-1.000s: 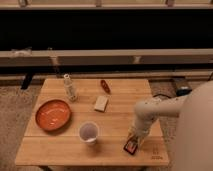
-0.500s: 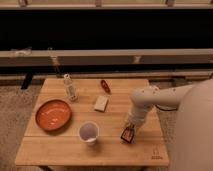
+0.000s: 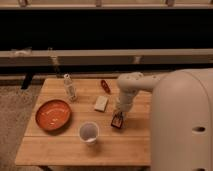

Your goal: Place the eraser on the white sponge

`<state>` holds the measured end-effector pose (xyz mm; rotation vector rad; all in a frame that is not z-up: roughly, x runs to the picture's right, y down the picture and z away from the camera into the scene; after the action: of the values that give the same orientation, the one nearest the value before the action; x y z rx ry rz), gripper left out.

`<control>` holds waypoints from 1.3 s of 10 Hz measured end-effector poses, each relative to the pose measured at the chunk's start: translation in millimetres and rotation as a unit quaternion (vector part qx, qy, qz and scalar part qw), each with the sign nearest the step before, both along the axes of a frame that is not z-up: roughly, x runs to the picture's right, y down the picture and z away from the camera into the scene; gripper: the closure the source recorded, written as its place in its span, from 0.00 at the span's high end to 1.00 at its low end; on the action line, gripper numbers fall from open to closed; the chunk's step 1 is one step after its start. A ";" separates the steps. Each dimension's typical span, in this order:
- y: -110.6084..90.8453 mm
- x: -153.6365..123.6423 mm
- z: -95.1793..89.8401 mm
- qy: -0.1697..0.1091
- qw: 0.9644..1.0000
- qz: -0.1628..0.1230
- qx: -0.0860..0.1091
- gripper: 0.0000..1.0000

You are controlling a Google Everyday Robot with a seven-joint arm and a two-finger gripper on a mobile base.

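The eraser (image 3: 117, 120), a small black block with a red-orange panel, hangs in my gripper (image 3: 119, 115) just above the wooden table (image 3: 60, 150). The gripper is shut on it. The white sponge (image 3: 101, 103), a cream squarish pad, lies flat on the table just left of and a little behind the eraser, a small gap apart. My white arm reaches in from the right and hides the table's right part.
A white paper cup (image 3: 89, 132) stands in front of the sponge, to the left of the eraser. An orange plate (image 3: 52, 114) lies at the left. A clear bottle (image 3: 69, 87) and a small red oblong item (image 3: 105, 86) are at the back.
My gripper has carried the eraser from the table's front right toward the back left, closer to the sponge. The other objects have not moved.
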<state>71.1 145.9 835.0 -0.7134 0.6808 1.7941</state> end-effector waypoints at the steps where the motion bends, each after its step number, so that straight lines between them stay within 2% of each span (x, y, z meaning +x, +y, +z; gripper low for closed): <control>1: -8.2 -6.2 5.2 -0.009 1.000 -0.007 0.003 0.00; 2: -25.8 -20.4 15.7 -0.028 0.999 -0.024 0.010 0.00; 6: -60.8 -63.8 38.8 -0.073 0.995 -0.059 0.027 0.00; 9: -76.3 -73.9 49.1 -0.088 0.993 -0.073 0.036 0.00; 11: -81.3 -77.0 53.3 -0.092 0.992 -0.078 0.039 0.12; 13: -82.9 -80.4 56.8 -0.096 0.991 -0.083 0.040 0.34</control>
<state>-9.3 63.0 891.8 -0.7427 0.5213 1.5684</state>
